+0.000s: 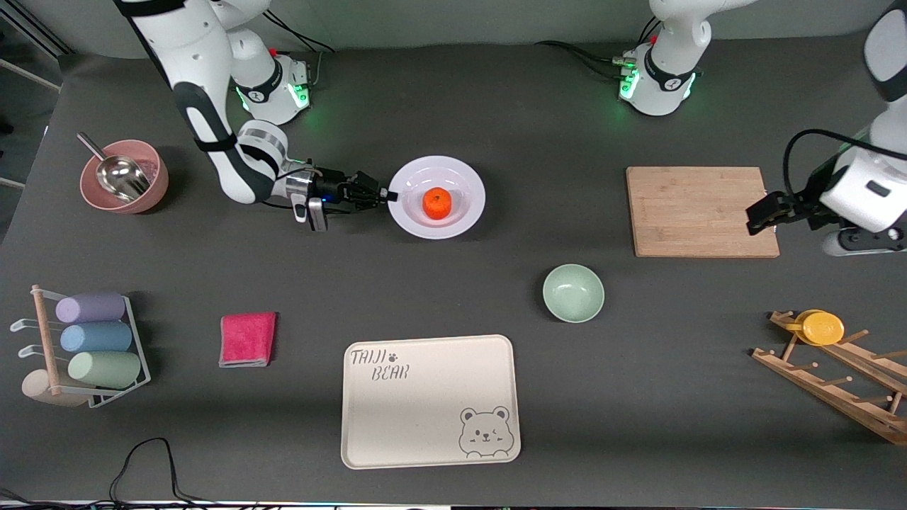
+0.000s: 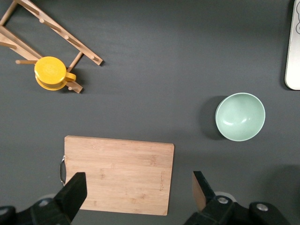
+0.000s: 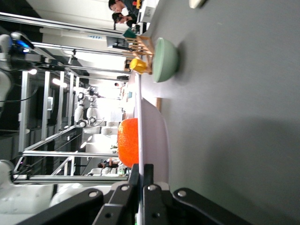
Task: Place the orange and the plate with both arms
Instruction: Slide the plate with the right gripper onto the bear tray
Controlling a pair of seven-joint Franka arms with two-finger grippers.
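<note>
The orange sits in the middle of the white plate, which my right gripper holds up above the dark table. My right gripper lies level with the table at the plate's edge nearest the right arm and is shut on the rim. In the right wrist view the plate runs edge-on between the shut fingers, with the orange just past them. My left gripper hangs open over the edge of the wooden cutting board at the left arm's end. In the left wrist view its fingers straddle the board with nothing between them.
A pale green bowl and a cream bear tray lie nearer the front camera than the plate. A pink bowl with a metal scoop, a red cloth and a rack of rolls are at the right arm's end. A wooden rack with a yellow cup is at the left arm's end.
</note>
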